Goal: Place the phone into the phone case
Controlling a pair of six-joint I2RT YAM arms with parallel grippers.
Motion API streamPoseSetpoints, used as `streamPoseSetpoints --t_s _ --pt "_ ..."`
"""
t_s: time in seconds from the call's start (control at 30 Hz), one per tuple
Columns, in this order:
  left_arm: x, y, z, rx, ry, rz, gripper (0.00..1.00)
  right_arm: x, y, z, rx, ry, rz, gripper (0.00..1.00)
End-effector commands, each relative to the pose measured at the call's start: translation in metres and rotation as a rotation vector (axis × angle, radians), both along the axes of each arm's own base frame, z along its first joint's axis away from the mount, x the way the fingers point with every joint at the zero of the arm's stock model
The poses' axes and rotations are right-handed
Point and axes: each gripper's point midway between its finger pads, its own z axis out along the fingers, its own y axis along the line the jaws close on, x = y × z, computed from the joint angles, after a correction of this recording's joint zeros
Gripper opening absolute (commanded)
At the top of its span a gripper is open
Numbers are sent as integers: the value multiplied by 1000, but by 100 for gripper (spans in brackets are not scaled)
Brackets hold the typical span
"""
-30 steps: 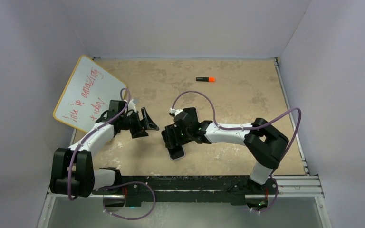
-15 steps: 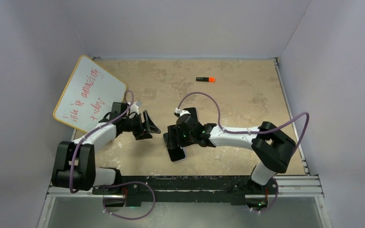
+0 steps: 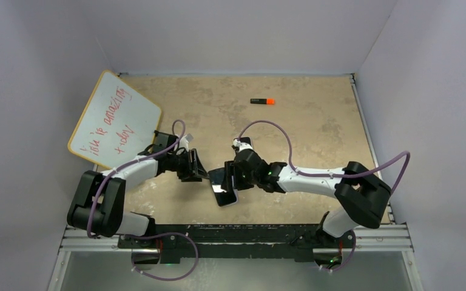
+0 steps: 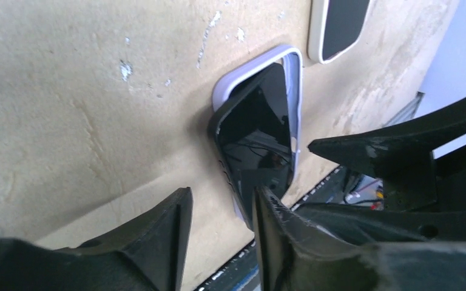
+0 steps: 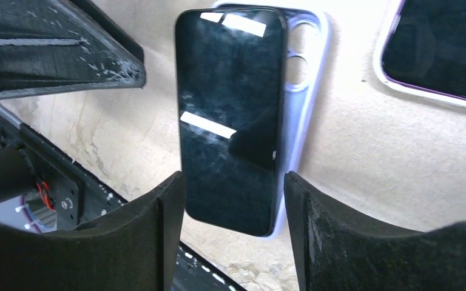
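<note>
**Phone lying askew on its case, mid-table**

The phone [image 5: 230, 115] lies crooked on the pale phone case [image 5: 314, 76], on a mottled tan table [image 3: 315, 127] boxed in by white walls [image 3: 249, 36]. The right gripper [image 5: 235, 182] straddles the phone's near end, but I cannot tell whether it grips. The left gripper [image 4: 221, 206] is parted and empty. A whiteboard [image 3: 114, 119] sits at the left, and a marker [image 3: 262, 101] lies far back.

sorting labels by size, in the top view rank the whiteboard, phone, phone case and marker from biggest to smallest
1. whiteboard, clearly largest
2. phone and phone case: overlapping and partly covered, near equal, so unranked
3. marker, smallest
</note>
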Motion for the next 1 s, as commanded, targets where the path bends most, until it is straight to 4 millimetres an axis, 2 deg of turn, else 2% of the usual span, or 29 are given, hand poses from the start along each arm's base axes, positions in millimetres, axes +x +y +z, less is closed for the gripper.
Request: streamPoseSetpoints --t_s 0.0,0.13,0.27,0.4,0.47,0.8,0.87,0.97 --pt "29 0 6 51 -110 26 39 16 -12 5 27 -42 -71 60" --pt "32 -5 1 49 -101 19 31 21 -12 0 61 -26 -63 59" --pt "31 -12 -5 30 -75 0 30 24 -11 -9 70 4 -42 59" --pt "34 -21 -2 -10 -82 -8 16 24 -6 -14 102 27 -4 52" --pt "36 -26 3 -27 -94 -14 13 23 -4 -17 97 33 20 48" --pt "37 -55 9 -68 -137 -91 13 17 0 -19 135 50 39 39" --pt "36 -54 10 -51 -138 -96 15 16 0 -20 134 55 37 37" --pt "33 -48 9 -14 -137 -94 24 18 -1 -19 135 44 28 36"
